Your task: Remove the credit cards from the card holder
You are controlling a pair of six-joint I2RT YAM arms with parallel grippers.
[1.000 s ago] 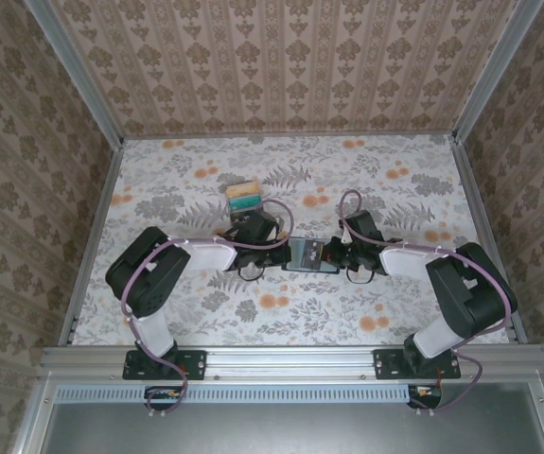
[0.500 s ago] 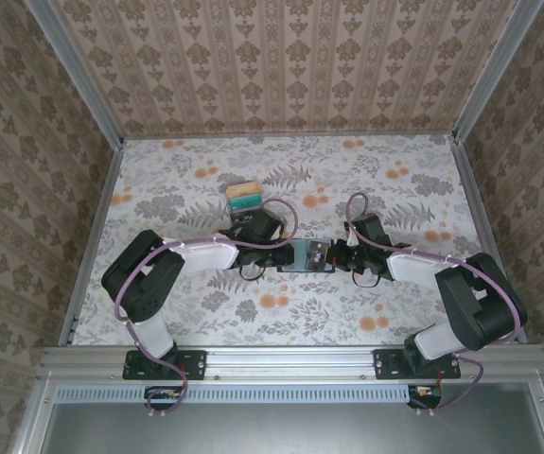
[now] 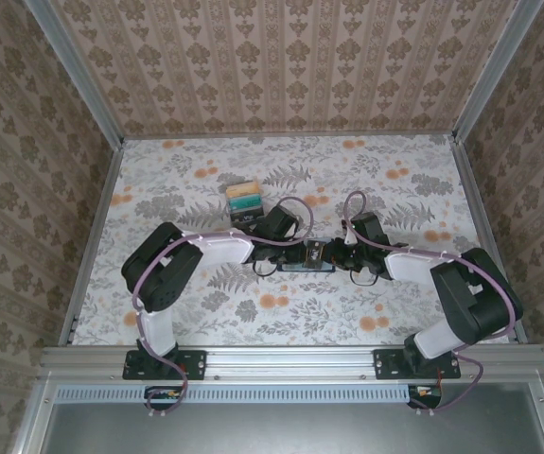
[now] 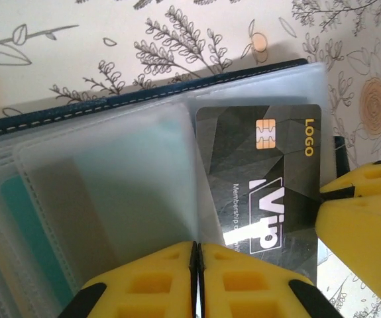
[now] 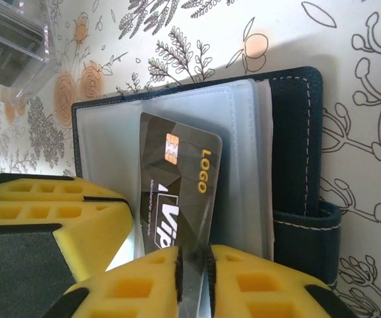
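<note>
The card holder [image 3: 302, 256] lies open on the table between both grippers, navy cover [image 5: 296, 132] under clear sleeves. My left gripper [image 4: 198, 271] is shut, pinching the edge of a clear sleeve [image 4: 130, 179]. A dark credit card [image 5: 177, 179] with a chip sticks partway out of its sleeve. Its near end stands between my right gripper's [image 5: 195, 278] jaws, which are a narrow gap apart. A teal credit card [image 4: 28, 225] shows through a sleeve at the left. From above, the left gripper [image 3: 290, 253] and right gripper [image 3: 336, 253] almost meet over the holder.
A clear slotted card rack [image 3: 245, 199] with cards in it stands just behind the left gripper, and its corner [image 5: 11, 40] sits at the upper left of the right wrist view. The floral table [image 3: 413, 180] is walled on three sides.
The left arm has swung its elbow inward and its gripper has moved right, further over the card holder. The right gripper has stayed at the holder's right end.
</note>
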